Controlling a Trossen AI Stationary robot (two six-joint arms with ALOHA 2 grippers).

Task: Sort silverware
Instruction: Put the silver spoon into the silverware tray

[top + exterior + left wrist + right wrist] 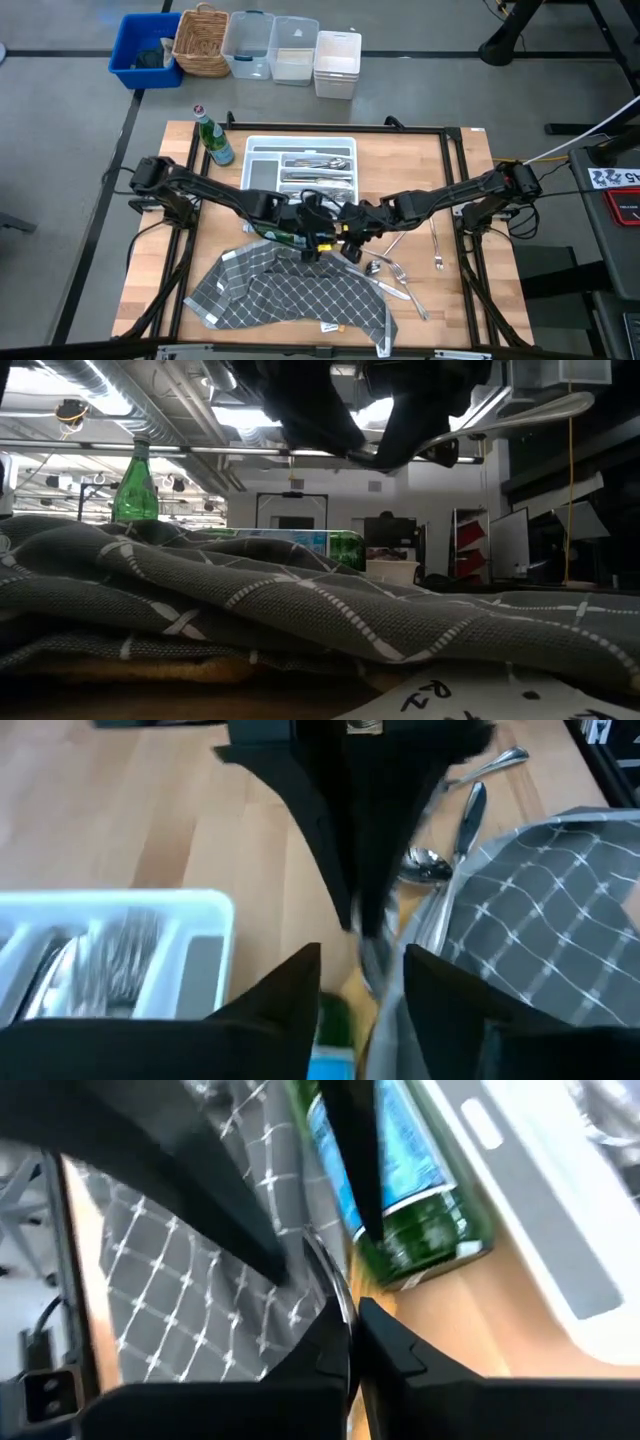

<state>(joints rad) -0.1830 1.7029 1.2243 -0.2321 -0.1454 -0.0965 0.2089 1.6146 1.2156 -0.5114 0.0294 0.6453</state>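
- Both grippers meet at table centre, just past the cloth [290,295], at 6 o'clock from the tray [300,145].
- Left gripper [360,975]: fingers spread, holding nothing.
- Right gripper [352,1342]: clamped on a utensil [335,1285], its long axis running toward the left gripper.
- Loose silverware [395,275] lies at 4 o'clock, nearer the right arm.

light: even overhead, soft shadows on desk [200,200] | low view: dim, backlit by ceiling lights [385,410], arms silhouetted, grey cloth [300,605] blurred near | wrist views: motion blur, green bottle [400,1190] smeared
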